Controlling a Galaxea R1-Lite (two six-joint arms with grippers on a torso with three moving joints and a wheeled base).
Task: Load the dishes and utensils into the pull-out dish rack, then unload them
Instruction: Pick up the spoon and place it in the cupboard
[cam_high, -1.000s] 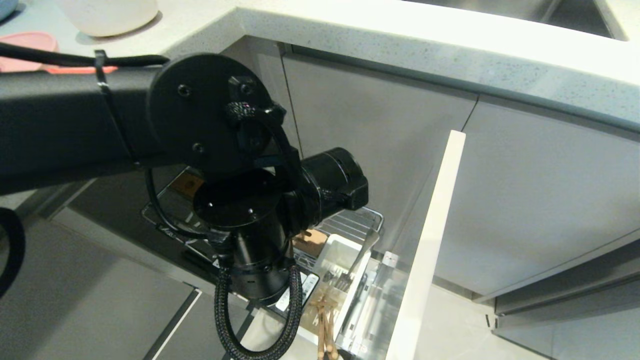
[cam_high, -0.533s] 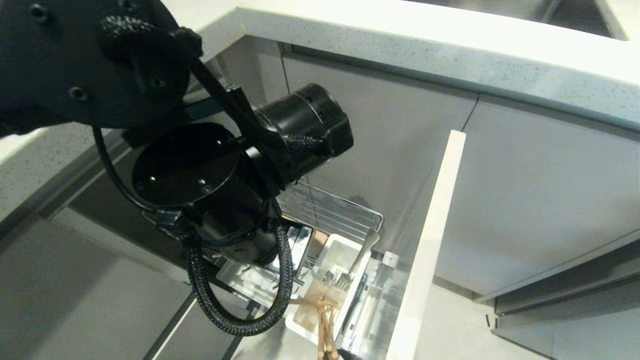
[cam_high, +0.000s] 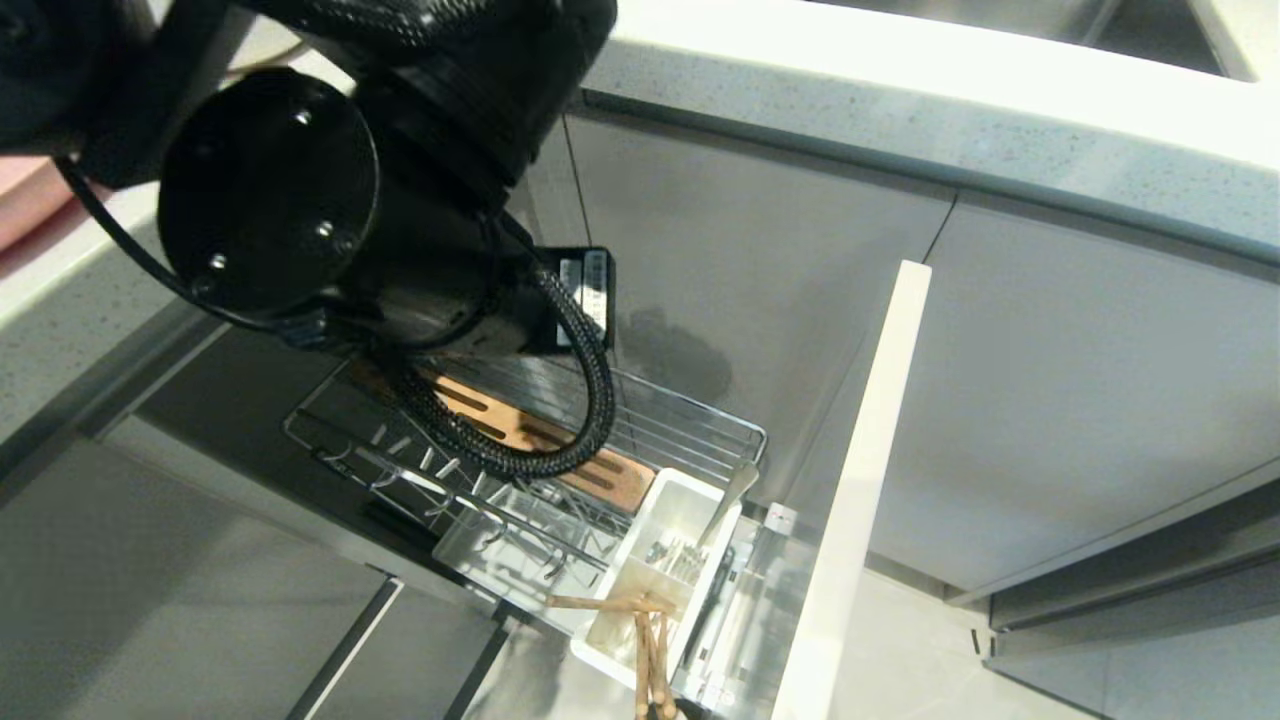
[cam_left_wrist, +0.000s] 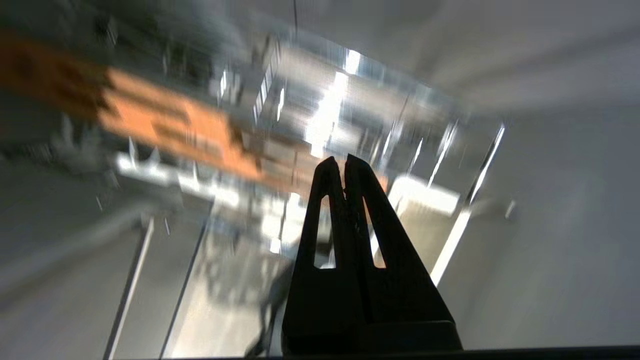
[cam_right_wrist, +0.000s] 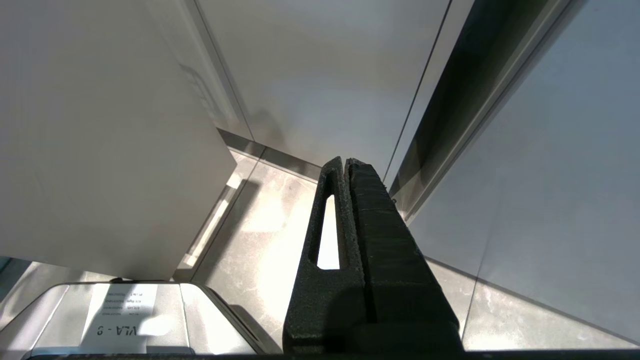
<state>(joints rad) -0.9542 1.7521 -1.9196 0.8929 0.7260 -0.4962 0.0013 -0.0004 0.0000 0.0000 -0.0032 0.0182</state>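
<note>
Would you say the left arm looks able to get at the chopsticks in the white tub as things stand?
Probably yes: the rack is pulled out, the chopsticks stand uncovered in the tub, and the shut, empty left gripper is above it.

Pulled-out chrome dish rack (cam_high: 690, 425), chopsticks (cam_high: 648, 655) and spoon (cam_high: 728, 497) in its white tub (cam_high: 690, 487)
</note>
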